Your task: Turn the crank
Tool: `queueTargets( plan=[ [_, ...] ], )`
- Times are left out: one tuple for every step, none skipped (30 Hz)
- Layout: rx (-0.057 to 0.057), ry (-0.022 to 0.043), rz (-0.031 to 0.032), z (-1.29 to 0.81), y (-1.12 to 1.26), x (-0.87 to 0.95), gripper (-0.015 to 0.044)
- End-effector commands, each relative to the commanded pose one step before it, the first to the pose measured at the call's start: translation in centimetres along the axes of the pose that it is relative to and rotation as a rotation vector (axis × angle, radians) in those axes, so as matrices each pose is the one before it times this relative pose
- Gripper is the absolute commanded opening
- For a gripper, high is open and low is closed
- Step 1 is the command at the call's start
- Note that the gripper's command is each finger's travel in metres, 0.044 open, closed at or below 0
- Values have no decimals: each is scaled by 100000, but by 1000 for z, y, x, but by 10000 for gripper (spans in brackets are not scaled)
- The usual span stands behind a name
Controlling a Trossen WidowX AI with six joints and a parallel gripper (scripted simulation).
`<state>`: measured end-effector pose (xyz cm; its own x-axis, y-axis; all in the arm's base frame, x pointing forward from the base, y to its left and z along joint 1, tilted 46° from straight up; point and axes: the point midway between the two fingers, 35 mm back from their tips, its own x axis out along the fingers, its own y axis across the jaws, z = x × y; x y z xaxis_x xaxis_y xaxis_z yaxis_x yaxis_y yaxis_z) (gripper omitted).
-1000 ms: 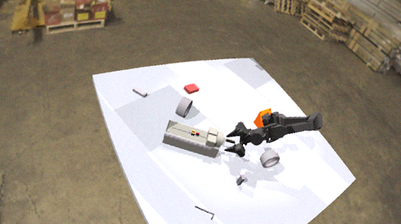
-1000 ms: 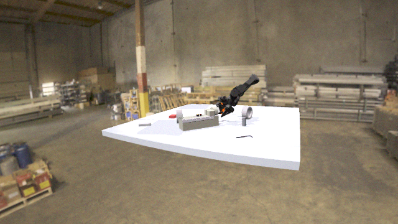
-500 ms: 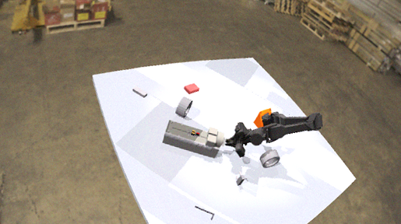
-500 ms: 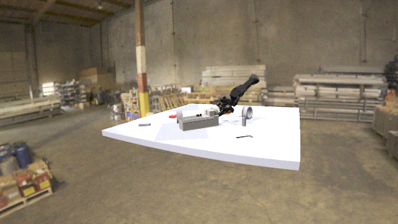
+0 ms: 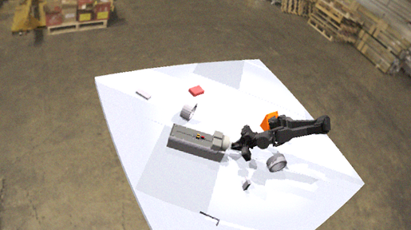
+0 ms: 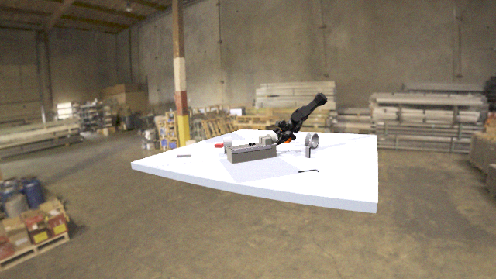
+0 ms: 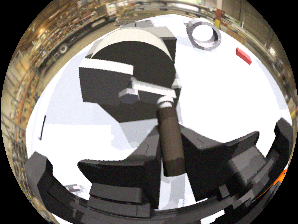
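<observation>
- Top view: the grey machine [image 5: 197,143] lay on the white desk [image 5: 180,184], with its pale crank wheel [image 5: 225,143] at the end facing the arm. The red pointer [image 5: 202,135] sat on the machine's top beside the brass marks [image 5: 198,136]; whether they were level could not be told at this size. The gripper [image 5: 237,145] was right against the crank end. A red block [image 5: 196,90], a small pale bar [image 5: 143,94], two grey rings [image 5: 187,112] [image 5: 276,162], a small grey piece [image 5: 246,184] and a bent dark key [image 5: 210,217] lay scattered around the machine.
- Exterior view: the arm [image 6: 304,112] sloped down from its raised elbow to the machine [image 6: 251,152], the gripper [image 6: 280,134] meeting the crank end. One ring [image 6: 311,140] stood on edge just beyond it.
- Wrist view: the dark cylindrical handle [image 7: 170,139] ran between the two fingers, which were pinched onto it. Behind the handle stood the crank wheel [image 7: 136,63], filling much of the view.
</observation>
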<state>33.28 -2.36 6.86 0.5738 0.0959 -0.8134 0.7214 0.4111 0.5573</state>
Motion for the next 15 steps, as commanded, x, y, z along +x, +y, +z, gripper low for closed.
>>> queueTargets(
  plan=[
    [84, -229, -370, 343, -301, -348, 0],
    [-3, -3, -7, 82, -69, -86, 0],
    [-4, -3, -7, 91, -71, -91, 0],
    [-4, -4, -7, 100, -68, -99, 0],
    [-4, -4, -8, 110, -64, -108, 0],
    [-4, -4, -8, 120, -56, -120, 0],
    [-4, -4, -7, 118, -32, -119, 0],
    [-3, -3, -5, 105, -9, -105, 0],
    [-3, -4, -5, 110, -1, -110, 0],
    [-3, -4, -4, 110, 8, -110, 0],
    [-3, -3, -4, 109, 17, -110, 0],
    [-3, -3, -4, 107, 24, -108, 0],
    [-3, -3, -3, 103, 31, -105, 0],
    [-3, -3, -3, 99, 38, -102, 0],
    [-2, -3, -2, 96, 45, -99, 0]
  ],
)
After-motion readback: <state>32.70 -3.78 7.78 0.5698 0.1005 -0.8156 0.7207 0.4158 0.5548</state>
